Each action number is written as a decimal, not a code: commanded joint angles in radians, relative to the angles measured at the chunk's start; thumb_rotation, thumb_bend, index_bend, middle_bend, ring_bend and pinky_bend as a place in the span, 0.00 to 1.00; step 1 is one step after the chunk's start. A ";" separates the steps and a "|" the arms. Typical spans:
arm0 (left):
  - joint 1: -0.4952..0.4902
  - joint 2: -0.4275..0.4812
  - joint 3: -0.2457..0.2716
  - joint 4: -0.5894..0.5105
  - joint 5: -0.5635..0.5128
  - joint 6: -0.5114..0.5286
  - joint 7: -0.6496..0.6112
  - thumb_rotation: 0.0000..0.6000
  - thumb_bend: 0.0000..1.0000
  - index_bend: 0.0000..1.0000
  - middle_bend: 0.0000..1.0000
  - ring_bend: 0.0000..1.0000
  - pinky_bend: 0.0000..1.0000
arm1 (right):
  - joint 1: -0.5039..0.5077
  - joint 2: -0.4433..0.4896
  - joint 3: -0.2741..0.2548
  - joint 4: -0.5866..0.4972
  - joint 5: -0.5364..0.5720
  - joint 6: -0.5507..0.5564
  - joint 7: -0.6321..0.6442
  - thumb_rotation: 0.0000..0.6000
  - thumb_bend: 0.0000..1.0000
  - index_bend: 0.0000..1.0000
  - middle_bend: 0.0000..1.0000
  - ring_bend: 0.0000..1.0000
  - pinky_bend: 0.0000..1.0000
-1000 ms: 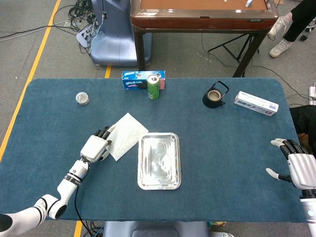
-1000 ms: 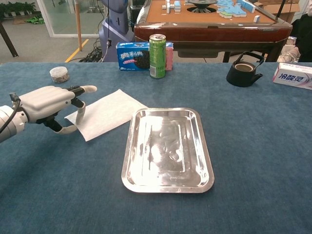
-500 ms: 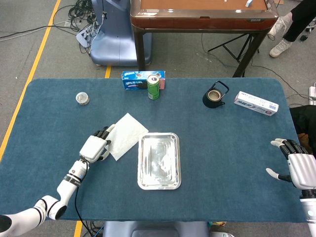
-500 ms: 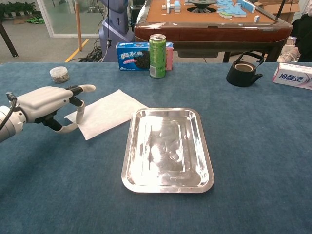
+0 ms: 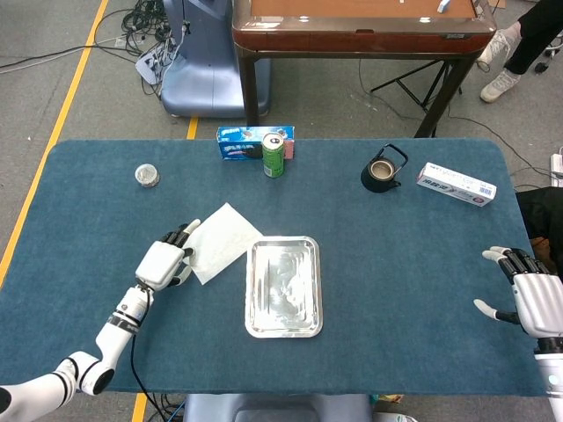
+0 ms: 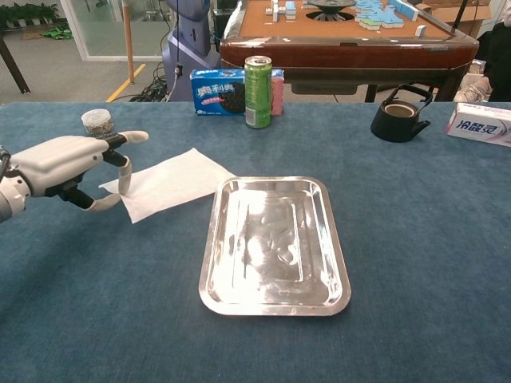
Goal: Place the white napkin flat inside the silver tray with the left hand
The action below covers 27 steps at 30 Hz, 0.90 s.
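One corner of the white napkin (image 6: 169, 183) sits between the fingers and thumb of the left hand (image 6: 68, 165), which curl loosely around its left edge. Whether they actually pinch the paper I cannot tell. Apart from its lifted left corner, the napkin lies on the blue surface (image 6: 415, 239), just left of the silver tray (image 6: 273, 243), its right corner close to the tray's rim.

For a good grasp, the hand should close firmly on that corner, lift enough to clear the rim, carry the napkin right and lay it down gradually so it does not fold.

From the chest view the gap between thumb and fingers is visible. Only the head view shows the right hand (image 5: 530, 296), resting open and empty at the right edge.
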 commanded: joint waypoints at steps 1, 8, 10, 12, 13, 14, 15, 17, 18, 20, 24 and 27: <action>0.013 0.036 -0.007 -0.045 0.007 0.031 0.000 1.00 0.45 0.55 0.00 0.00 0.19 | 0.001 -0.001 -0.001 -0.001 -0.002 -0.001 -0.004 1.00 0.07 0.26 0.24 0.17 0.26; 0.027 0.123 -0.041 -0.182 -0.005 0.081 0.039 1.00 0.45 0.55 0.00 0.00 0.19 | 0.002 -0.006 -0.003 -0.004 -0.004 -0.002 -0.019 1.00 0.07 0.26 0.24 0.17 0.26; 0.032 0.144 -0.052 -0.221 -0.015 0.090 0.057 1.00 0.46 0.56 0.00 0.00 0.19 | 0.002 -0.007 -0.003 -0.004 -0.003 -0.002 -0.022 1.00 0.07 0.26 0.24 0.17 0.26; 0.036 0.158 -0.061 -0.252 -0.030 0.093 0.078 1.00 0.47 0.57 0.00 0.00 0.19 | 0.003 -0.008 -0.003 -0.004 -0.003 -0.003 -0.023 1.00 0.07 0.26 0.24 0.17 0.26; 0.040 0.169 -0.071 -0.280 -0.044 0.097 0.096 1.00 0.48 0.57 0.00 0.00 0.19 | 0.003 -0.008 -0.003 -0.004 -0.003 -0.004 -0.024 1.00 0.07 0.26 0.24 0.17 0.26; 0.042 0.177 -0.078 -0.301 -0.054 0.100 0.108 1.00 0.48 0.58 0.00 0.00 0.19 | 0.003 -0.008 -0.003 -0.004 -0.003 -0.004 -0.025 1.00 0.07 0.26 0.24 0.17 0.26; 0.045 0.190 -0.090 -0.335 -0.067 0.106 0.125 1.00 0.49 0.58 0.00 0.00 0.19 | 0.004 -0.009 -0.003 -0.004 -0.002 -0.005 -0.026 1.00 0.07 0.26 0.24 0.17 0.26; 0.046 0.209 -0.101 -0.382 -0.081 0.109 0.150 1.00 0.49 0.58 0.00 0.00 0.19 | 0.004 -0.010 -0.003 -0.004 -0.001 -0.007 -0.028 1.00 0.07 0.26 0.24 0.17 0.26; 0.046 0.217 -0.105 -0.399 -0.085 0.110 0.159 1.00 0.49 0.59 0.00 0.00 0.19 | 0.005 -0.010 -0.003 -0.004 -0.001 -0.007 -0.028 1.00 0.07 0.26 0.24 0.17 0.26; 0.045 0.232 -0.111 -0.433 -0.087 0.111 0.174 1.00 0.49 0.59 0.00 0.00 0.19 | 0.006 -0.011 -0.003 -0.004 0.000 -0.009 -0.029 1.00 0.07 0.26 0.24 0.17 0.26; 0.040 0.251 -0.121 -0.484 -0.084 0.116 0.187 1.00 0.50 0.60 0.00 0.00 0.19 | 0.007 -0.012 -0.003 -0.003 0.002 -0.012 -0.030 1.00 0.07 0.26 0.24 0.17 0.26; 0.033 0.267 -0.135 -0.522 -0.086 0.114 0.188 1.00 0.51 0.60 0.00 0.00 0.19 | 0.008 -0.012 -0.002 -0.002 0.004 -0.015 -0.031 1.00 0.07 0.26 0.24 0.17 0.26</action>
